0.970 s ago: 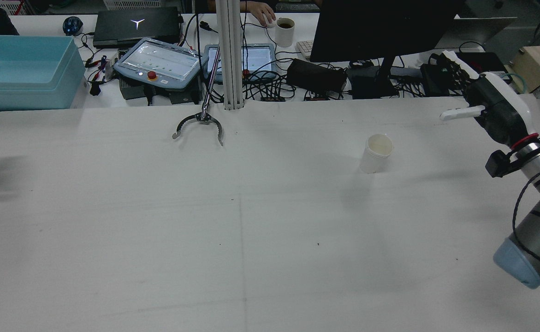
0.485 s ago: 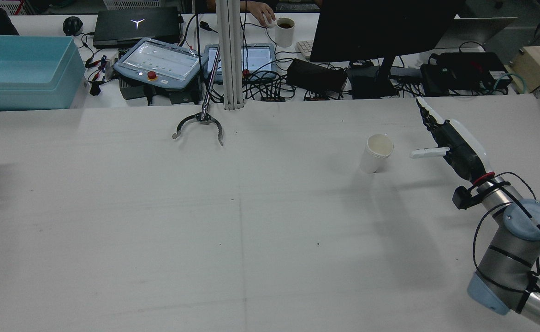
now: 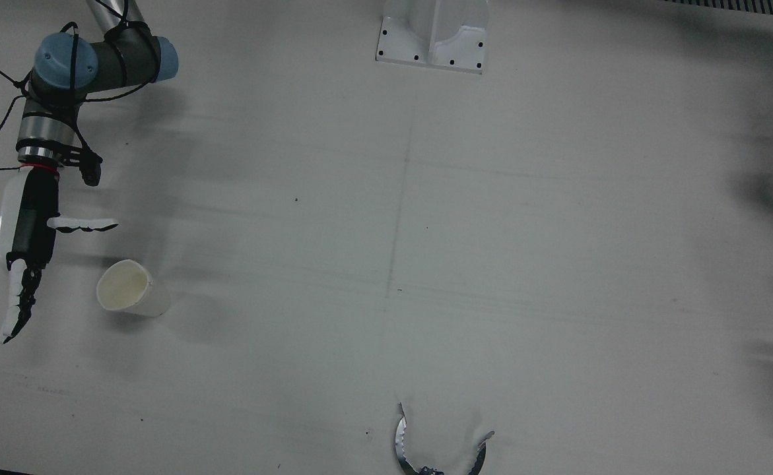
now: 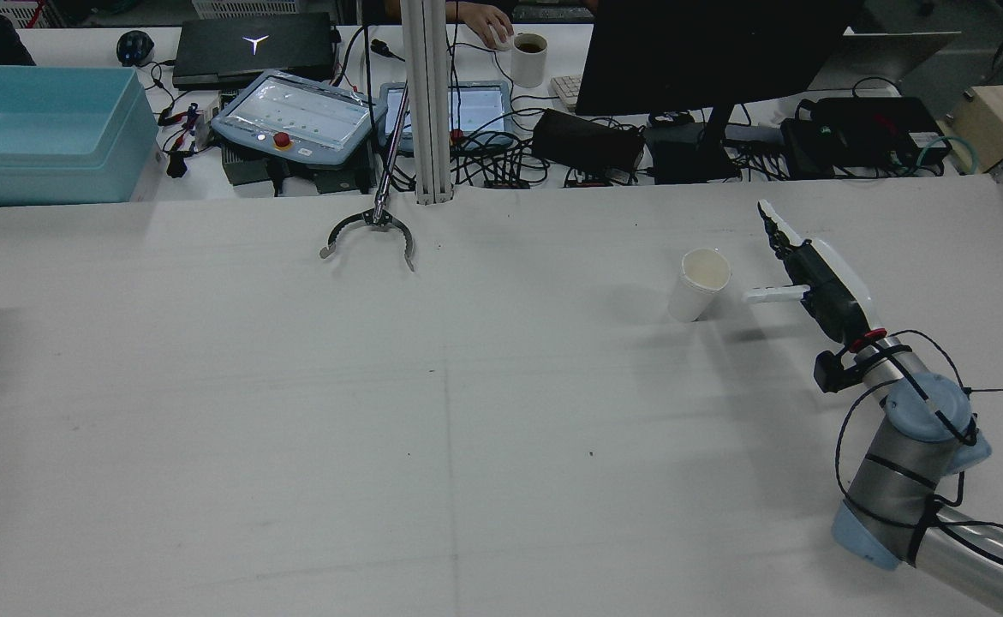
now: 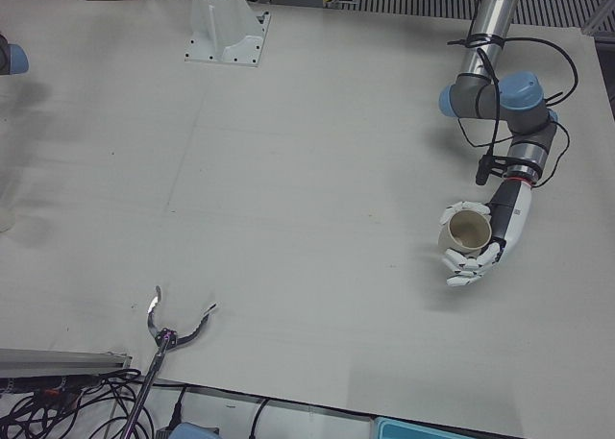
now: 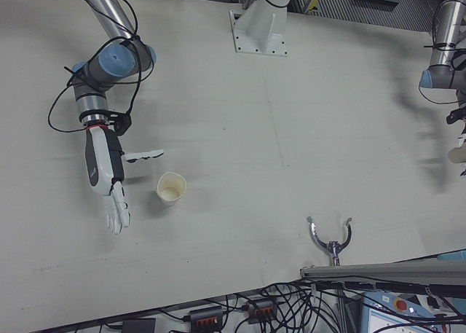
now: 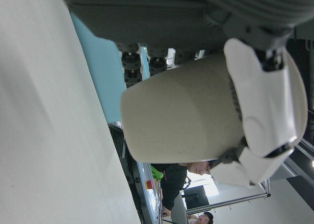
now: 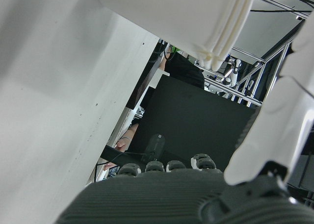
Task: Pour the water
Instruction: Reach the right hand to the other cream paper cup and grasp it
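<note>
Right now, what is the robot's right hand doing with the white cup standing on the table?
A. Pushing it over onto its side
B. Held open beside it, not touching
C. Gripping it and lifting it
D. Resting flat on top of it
B: in the right-front view the right hand has its fingers spread, with bare table between it and the upright white cup.

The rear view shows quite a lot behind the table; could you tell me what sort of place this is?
Most likely a robotics lab: teach pendants with a red stop button, a monitor amid tangled cables, and the right arm mounted at a bare white table.
</note>
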### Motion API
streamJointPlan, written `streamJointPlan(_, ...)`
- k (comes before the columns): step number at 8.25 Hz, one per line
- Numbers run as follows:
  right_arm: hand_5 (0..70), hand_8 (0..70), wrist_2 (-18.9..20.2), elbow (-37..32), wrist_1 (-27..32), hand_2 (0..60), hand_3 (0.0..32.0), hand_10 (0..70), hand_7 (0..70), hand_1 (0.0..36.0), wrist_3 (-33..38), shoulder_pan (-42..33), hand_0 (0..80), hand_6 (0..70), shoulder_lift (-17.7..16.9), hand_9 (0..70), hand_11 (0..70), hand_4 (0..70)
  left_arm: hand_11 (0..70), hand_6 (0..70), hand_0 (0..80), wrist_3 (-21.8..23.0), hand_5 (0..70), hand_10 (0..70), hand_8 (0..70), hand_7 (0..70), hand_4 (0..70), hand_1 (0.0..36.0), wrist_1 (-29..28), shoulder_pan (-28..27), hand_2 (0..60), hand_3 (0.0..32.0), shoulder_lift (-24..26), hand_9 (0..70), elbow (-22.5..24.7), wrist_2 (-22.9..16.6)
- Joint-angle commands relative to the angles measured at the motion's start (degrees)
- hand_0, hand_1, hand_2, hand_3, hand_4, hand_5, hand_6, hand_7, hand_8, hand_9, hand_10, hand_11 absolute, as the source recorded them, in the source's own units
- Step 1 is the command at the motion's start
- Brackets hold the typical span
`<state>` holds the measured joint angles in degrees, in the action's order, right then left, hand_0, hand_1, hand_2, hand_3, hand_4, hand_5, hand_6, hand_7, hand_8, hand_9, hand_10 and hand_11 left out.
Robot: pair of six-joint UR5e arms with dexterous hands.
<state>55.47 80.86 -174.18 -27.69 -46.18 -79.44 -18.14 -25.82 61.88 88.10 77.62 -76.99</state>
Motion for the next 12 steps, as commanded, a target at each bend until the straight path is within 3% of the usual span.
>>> streamJointPlan(1,2.9,0.0,-2.55,-4.05,1.39,1.1,0.0,0.0,0.0,12.4,-0.17,3.71,46.8,0.0,3.33,0.0,0.3,0.0,22.6,32.2,48.4,-0.05,70.0,14.4,17.8,42.5,40.5,36.0,0.07,-0.09,60.0,0.0,-0.03,26.0,-0.71,0.09)
streamJointPlan(5,3.8,0.2,-3.53,-4.13,1.39,2.8,0.0,0.0,0.0,12.3,-0.34,5.49,46.8,0.5,3.77,0.0,1.0,1.4,22.8,31.5,48.1,-0.14,70.0,14.5,17.5,41.8,39.2,36.0,0.25,-0.18,60.0,0.0,0.06,25.8,-0.89,0.18)
streamJointPlan(8,6.2,0.6,-6.33,-4.13,1.13,9.6,0.0,0.1,0.7,13.9,-0.78,5.49,47.0,2.7,3.94,0.0,1.4,5.9,22.8,31.5,48.0,-0.14,70.0,14.5,17.6,41.5,38.9,36.0,0.16,-0.18,60.0,0.0,0.06,25.8,-1.07,0.18)
streamJointPlan(12,12.5,0.0,-6.43,-8.69,1.13,14.8,0.0,2.4,3.5,14.6,-0.96,5.57,46.8,5.3,8.24,0.0,4.7,11.0,22.8,31.3,48.0,-0.23,70.0,14.5,17.6,41.4,38.5,36.0,-0.01,-0.18,60.0,0.0,-0.03,25.8,-1.24,0.18)
